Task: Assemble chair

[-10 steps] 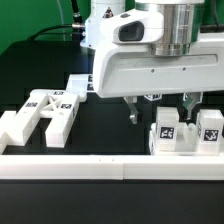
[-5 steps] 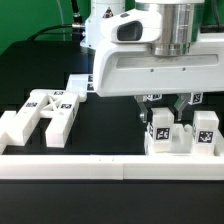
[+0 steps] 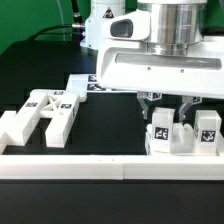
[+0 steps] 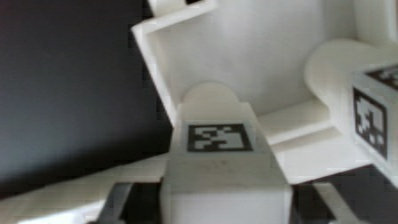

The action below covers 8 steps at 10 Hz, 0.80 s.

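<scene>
One tagged chair part (image 3: 163,128) upright in claw (image 3: 166,122), long axis vertical

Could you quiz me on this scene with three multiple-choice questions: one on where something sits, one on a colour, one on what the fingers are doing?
1. Where do the loose chair parts lie in the exterior view?
A. At its left
B. On top of the arm
C. Behind the robot's base

2. What colour is the table surface?
A. Red
B. Black
C. Yellow

3. What are the fingers doing?
A. Spread wide in open air
B. Closed on the tagged chair piece
C. Holding the border rail

Answers: 1 A, they sit beside the left edge. 2 B, it shows dark between parts. 3 B, the fingers flank the piece.
</scene>
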{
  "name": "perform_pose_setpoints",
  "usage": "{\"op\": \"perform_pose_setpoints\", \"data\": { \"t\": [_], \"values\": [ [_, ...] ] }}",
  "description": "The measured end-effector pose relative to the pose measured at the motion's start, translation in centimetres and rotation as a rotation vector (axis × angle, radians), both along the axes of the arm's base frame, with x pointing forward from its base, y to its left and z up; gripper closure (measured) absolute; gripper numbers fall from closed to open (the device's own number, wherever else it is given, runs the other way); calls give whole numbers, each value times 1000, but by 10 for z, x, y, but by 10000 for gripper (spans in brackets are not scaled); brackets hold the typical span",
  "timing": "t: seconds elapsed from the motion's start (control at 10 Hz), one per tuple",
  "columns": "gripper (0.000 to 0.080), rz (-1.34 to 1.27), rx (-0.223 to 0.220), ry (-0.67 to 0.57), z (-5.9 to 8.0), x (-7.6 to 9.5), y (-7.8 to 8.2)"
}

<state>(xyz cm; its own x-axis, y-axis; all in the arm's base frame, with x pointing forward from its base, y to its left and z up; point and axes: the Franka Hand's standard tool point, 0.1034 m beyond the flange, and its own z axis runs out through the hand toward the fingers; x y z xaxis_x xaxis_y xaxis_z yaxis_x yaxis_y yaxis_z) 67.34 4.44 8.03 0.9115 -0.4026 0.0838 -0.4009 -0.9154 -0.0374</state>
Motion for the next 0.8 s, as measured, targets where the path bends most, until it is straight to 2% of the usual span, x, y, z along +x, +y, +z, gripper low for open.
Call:
{"op": "perform_pose_setpoints", "data": {
  "t": [0.3,0.8],
  "values": [
    [504,-368,30,2,-1,-2,4],
    [505,-739,61,1,-2,-2,5]
  ]
}}
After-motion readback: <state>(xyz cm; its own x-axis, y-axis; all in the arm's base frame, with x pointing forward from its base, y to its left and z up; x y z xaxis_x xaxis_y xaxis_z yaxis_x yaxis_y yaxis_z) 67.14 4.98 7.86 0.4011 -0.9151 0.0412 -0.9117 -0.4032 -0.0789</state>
